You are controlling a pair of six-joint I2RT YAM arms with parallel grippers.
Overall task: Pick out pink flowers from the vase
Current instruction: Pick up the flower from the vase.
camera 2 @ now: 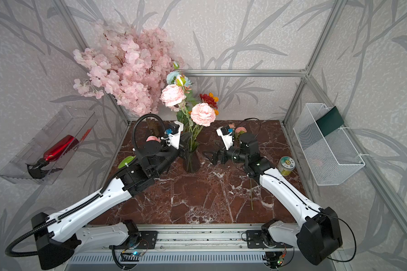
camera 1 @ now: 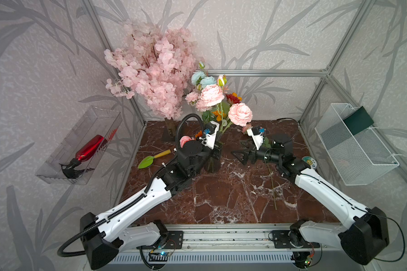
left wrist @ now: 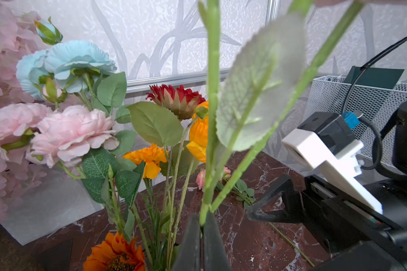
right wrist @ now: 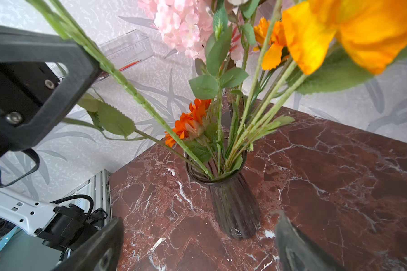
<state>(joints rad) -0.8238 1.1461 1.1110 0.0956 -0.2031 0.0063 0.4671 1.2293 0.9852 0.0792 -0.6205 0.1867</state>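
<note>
The dark glass vase (camera 1: 212, 165) (right wrist: 233, 206) stands mid-table with mixed blooms in it. Two large pink flowers (camera 1: 212, 95) (camera 1: 240, 114) rise above it on green stems. My left gripper (left wrist: 201, 220) is shut on a forked green stem (left wrist: 210, 140) just above the vase's rim; the stem still reaches into the neck in the right wrist view. My right gripper (right wrist: 197, 253) is open just right of the vase, with only the table between its fingers. A small pink flower (camera 1: 246, 127) lies on the table behind the right arm. Another pink bloom (camera 1: 185, 140) shows behind the left arm.
A pale pink blossom tree (camera 1: 155, 68) fills the back left corner. Blue flowers (camera 1: 203, 78) and red-orange ones (camera 1: 233, 98) share the vase. A green trowel (camera 1: 148, 160), a bare stem (camera 1: 273, 187) and a small jar (camera 2: 286, 165) lie on the table. A mesh basket (camera 1: 355, 145) hangs on the right.
</note>
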